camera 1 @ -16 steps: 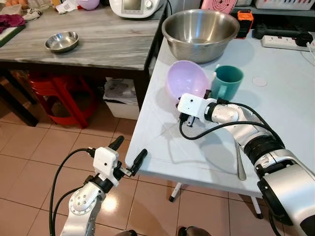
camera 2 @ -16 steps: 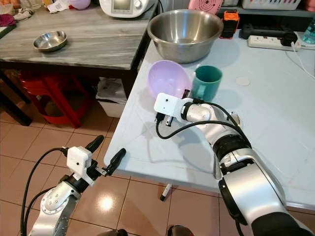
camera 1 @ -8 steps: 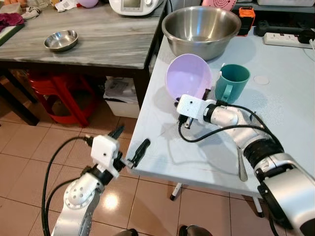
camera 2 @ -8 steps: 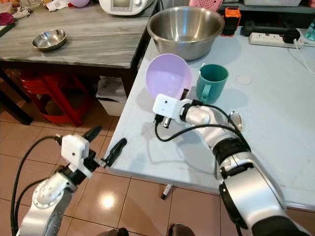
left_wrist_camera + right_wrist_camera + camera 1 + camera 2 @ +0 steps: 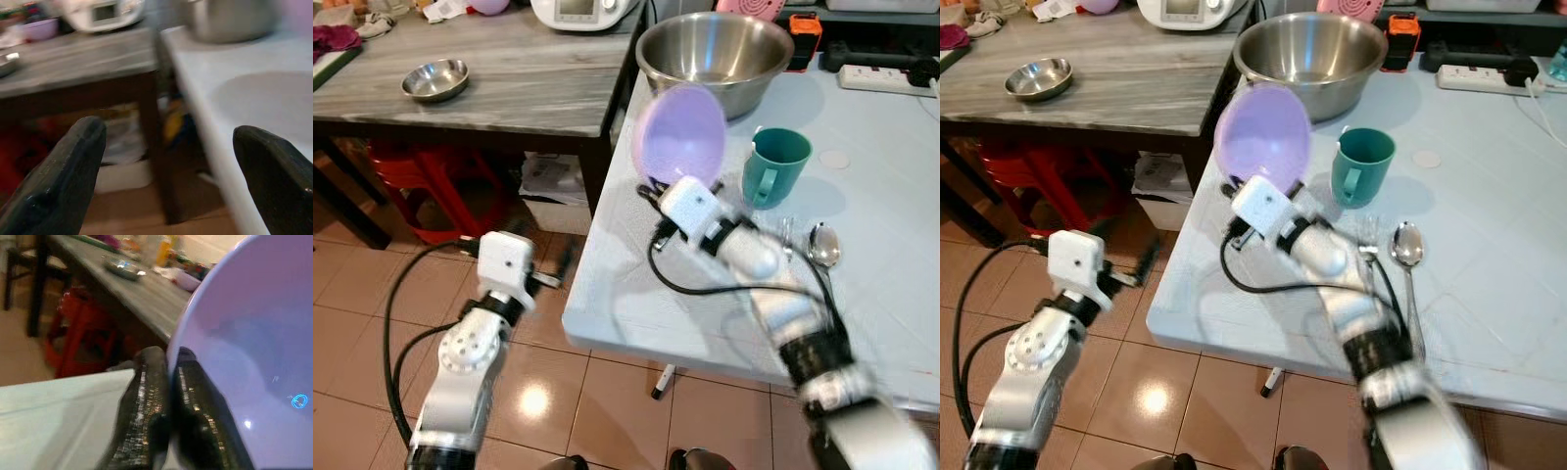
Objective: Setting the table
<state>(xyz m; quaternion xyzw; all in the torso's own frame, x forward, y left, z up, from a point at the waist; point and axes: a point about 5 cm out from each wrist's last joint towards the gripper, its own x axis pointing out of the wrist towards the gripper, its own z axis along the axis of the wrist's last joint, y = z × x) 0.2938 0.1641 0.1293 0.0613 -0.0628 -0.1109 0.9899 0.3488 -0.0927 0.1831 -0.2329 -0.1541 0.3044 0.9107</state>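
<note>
My right gripper (image 5: 168, 358) is shut on the rim of a lilac plastic bowl (image 5: 680, 132). It holds the bowl tilted up on edge above the near left part of the white table (image 5: 636, 294). A teal mug (image 5: 773, 164) stands just right of the bowl, and a metal spoon (image 5: 819, 245) lies in front of the mug. Behind them sits a large steel mixing bowl (image 5: 715, 54). My left gripper (image 5: 168, 132) is open with nothing in it, off the table's left edge above the floor, level with the table top.
A grey wooden table (image 5: 509, 88) stands to the left with a small steel dish (image 5: 435, 80) and a white appliance (image 5: 582, 12) on it. A red stool (image 5: 440, 186) and a white box (image 5: 553, 196) sit under it. A power strip (image 5: 881, 76) lies at the back right.
My right gripper has lifted the lilac bowl and tipped it more upright, and the arm has swung toward the table's left edge, baring the spoon. My left arm has risen and drawn back left.
</note>
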